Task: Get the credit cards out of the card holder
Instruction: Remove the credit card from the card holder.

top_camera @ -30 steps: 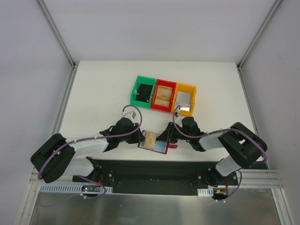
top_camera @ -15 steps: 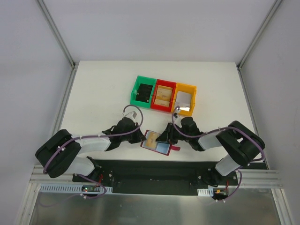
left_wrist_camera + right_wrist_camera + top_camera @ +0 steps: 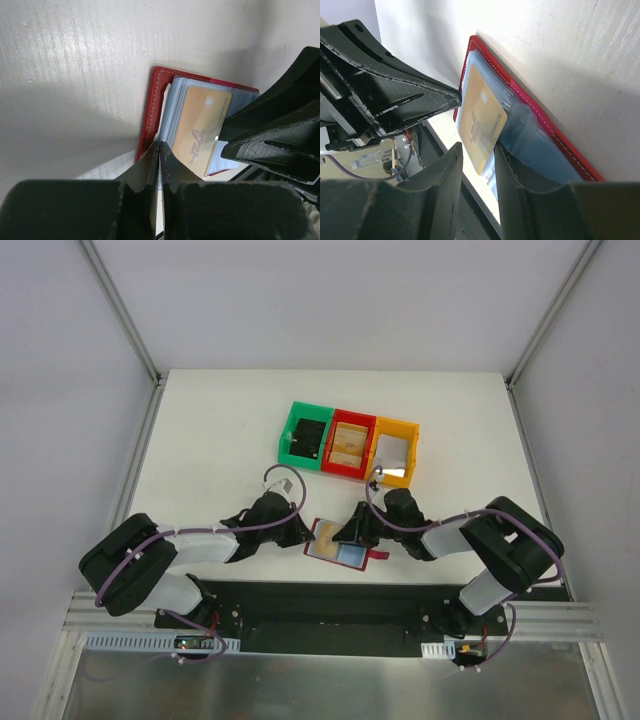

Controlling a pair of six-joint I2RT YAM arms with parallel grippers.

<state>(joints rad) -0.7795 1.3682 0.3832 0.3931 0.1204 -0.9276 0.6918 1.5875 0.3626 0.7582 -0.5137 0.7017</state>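
The dark red card holder (image 3: 322,530) lies open at the table's near edge between my two grippers. Its grey-blue sleeves (image 3: 175,95) hold a tan credit card (image 3: 200,127) that sticks out slantwise. My left gripper (image 3: 160,145) is shut, and its tips press on the holder's left part where the red cover (image 3: 154,100) meets the sleeves. My right gripper (image 3: 477,146) is open with the tan card's (image 3: 480,117) loose corner between its fingers. One finger (image 3: 512,165) sits under the card against the blue sleeve (image 3: 530,145). The other stands off the card.
Three joined bins stand behind the holder: green (image 3: 293,432) with a black item, red (image 3: 349,474) with tan cards, yellow (image 3: 396,424) with something white. The black base rail (image 3: 320,600) runs just below the table's near edge.
My left gripper has shut and shifted right, and the card holder has slid a little to the right with it. My right gripper has opened a little around the tan card's corner.
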